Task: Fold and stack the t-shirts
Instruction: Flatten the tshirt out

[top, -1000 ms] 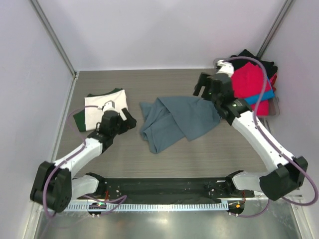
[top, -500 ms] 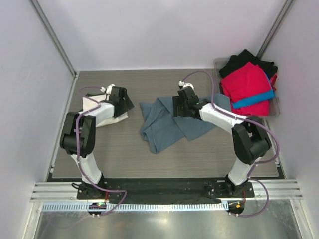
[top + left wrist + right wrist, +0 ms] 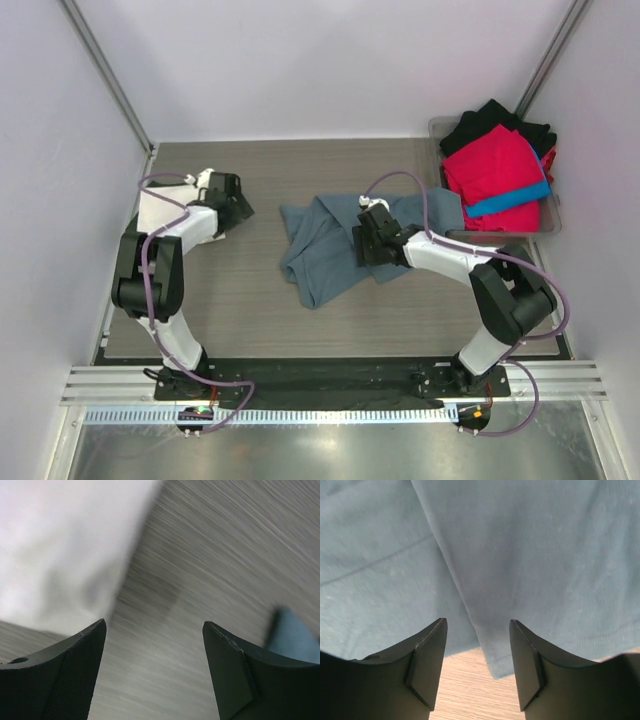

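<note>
A slate blue-grey t-shirt (image 3: 325, 245) lies crumpled in the middle of the table. My right gripper (image 3: 363, 246) hovers over its right part, open and holding nothing. In the right wrist view the gripper (image 3: 477, 622) straddles a hemmed edge of this shirt (image 3: 530, 570) above bare wood. A folded cream-white t-shirt (image 3: 160, 211) lies at the left. My left gripper (image 3: 238, 200) is just beside its right edge, low over the table. In the left wrist view it (image 3: 155, 625) is open and empty, with the white cloth (image 3: 60, 545) at upper left and a bit of blue cloth (image 3: 292, 635) at right.
A clear bin (image 3: 553, 216) stands at the back right, holding red (image 3: 495, 170), black (image 3: 490, 118) and bright blue (image 3: 510, 200) shirts. Grey walls close in the table on the left, back and right. The arm bases stand at the near edge.
The right gripper has swung from the bin leftward and down onto the blue-grey shirt. The left gripper has moved back to the white shirt's right edge. Both pairs of jaws have narrowed somewhat.
</note>
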Robot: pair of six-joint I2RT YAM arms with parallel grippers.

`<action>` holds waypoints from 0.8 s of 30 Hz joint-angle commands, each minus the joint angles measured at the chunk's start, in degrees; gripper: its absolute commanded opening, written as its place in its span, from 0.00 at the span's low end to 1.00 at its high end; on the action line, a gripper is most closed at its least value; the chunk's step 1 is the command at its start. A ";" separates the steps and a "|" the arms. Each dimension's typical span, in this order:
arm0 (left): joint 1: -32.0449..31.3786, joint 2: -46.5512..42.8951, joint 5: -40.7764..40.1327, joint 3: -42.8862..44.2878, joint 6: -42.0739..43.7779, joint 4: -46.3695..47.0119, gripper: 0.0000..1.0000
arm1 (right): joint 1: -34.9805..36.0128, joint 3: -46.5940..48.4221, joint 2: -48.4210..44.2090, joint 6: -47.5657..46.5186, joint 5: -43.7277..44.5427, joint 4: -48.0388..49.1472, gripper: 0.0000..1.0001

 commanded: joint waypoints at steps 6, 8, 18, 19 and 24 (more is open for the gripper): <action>-13.19 -7.20 2.05 -0.51 3.92 2.27 0.81 | 0.26 -0.07 2.72 0.16 3.69 0.80 0.40; -14.77 -7.38 2.93 -0.95 4.10 2.53 0.81 | 0.26 0.10 2.90 -0.01 4.92 0.71 0.32; -16.89 -7.73 8.38 -4.02 5.50 5.69 0.82 | 0.26 -2.09 1.05 0.16 1.93 3.43 0.48; -16.89 -7.82 8.91 -4.20 5.68 6.14 0.82 | 0.26 -1.92 2.01 0.25 2.02 3.44 0.48; -16.89 -8.00 10.58 -4.99 6.65 8.25 0.84 | 0.17 -1.39 3.87 0.95 5.18 3.08 0.17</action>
